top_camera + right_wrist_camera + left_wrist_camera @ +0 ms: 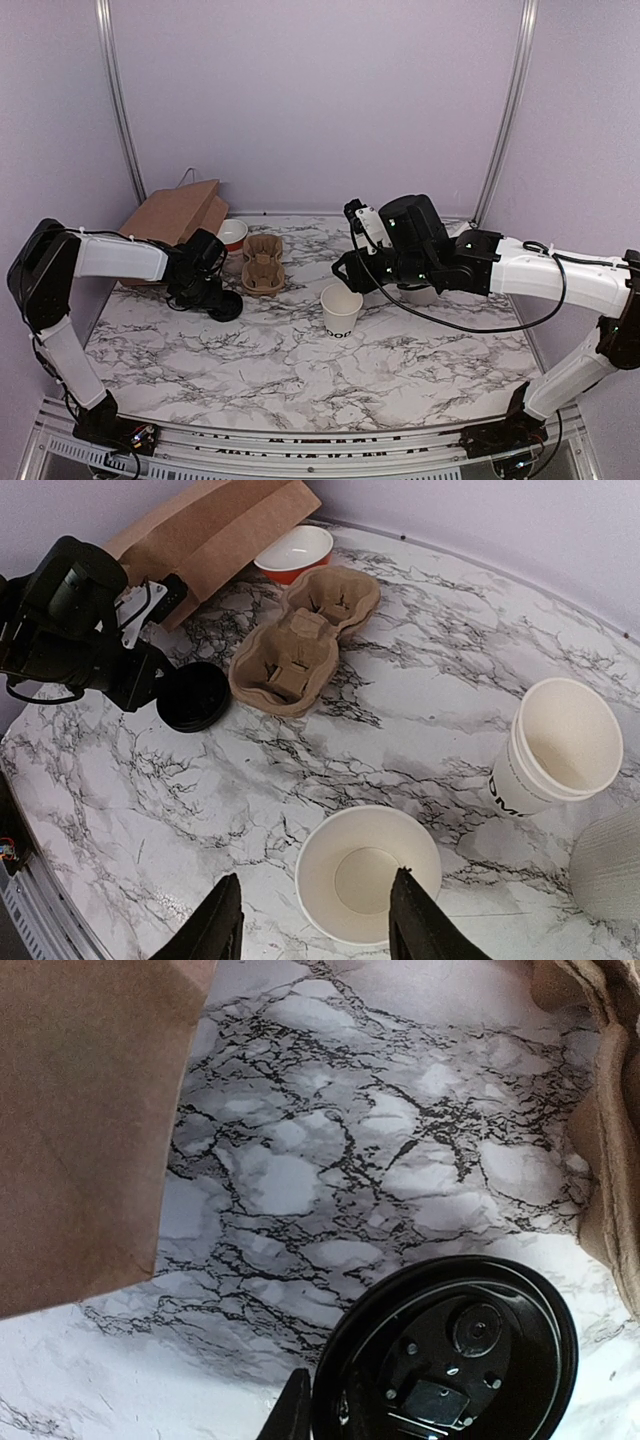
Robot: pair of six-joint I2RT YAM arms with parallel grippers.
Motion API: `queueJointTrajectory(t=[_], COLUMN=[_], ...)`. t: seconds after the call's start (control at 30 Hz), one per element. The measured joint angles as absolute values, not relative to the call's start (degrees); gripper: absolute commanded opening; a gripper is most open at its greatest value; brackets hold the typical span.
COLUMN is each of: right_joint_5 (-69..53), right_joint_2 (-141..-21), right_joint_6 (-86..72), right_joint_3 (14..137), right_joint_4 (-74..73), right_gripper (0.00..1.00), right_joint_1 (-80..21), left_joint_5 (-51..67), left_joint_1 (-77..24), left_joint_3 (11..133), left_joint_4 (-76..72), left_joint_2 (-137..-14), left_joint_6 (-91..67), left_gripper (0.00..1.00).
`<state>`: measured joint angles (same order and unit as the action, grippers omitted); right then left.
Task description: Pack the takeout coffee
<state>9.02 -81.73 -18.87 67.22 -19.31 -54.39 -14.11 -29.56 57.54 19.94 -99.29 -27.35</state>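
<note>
The takeout coffee cup (341,310), small, white and with black lettering low on its side, stands open and empty mid-table. From the right wrist, the cup (368,873) lies below my open right gripper (318,925), whose right finger overlaps its rim and whose left finger stands clear of it. The round black lid (225,305) rests left of the cup, beside the carrier. My left gripper (207,288) is closing on the rim of the lid (450,1350). One finger (292,1415) is at the rim's outer side; the other is inside the lid.
A brown pulp cup carrier (263,265) lies behind the lid. A red bowl (233,235) and a brown paper bag (175,215) sit at the back left. A stack of lettered white cups (560,745) and a ribbed white tub (610,865) stand right of the cup.
</note>
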Motion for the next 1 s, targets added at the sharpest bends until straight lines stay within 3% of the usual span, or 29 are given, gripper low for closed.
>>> queueJointTrajectory(t=[0.43, 0.8, 1.0], right_joint_5=[8.97, 7.33, 3.18], right_joint_2=[-81.76, -82.63, -89.73], right_joint_6=[-18.85, -18.98, -21.02], right_joint_3=[67.22, 67.35, 71.68], right_joint_4=[-19.31, -19.20, -17.85], right_gripper=[0.49, 0.49, 0.48], right_joint_1=[-54.37, -54.39, -55.66], left_joint_5=[-13.93, -13.10, -12.27], left_joint_1=[-29.58, -29.58, -29.65], left_joint_3=[57.41, 57.36, 55.99], left_joint_4=[20.01, 20.03, 19.99], left_joint_2=[-96.95, -96.60, -95.11], left_joint_6=[-26.11, -26.11, -26.15], left_gripper=[0.00, 0.00, 0.00])
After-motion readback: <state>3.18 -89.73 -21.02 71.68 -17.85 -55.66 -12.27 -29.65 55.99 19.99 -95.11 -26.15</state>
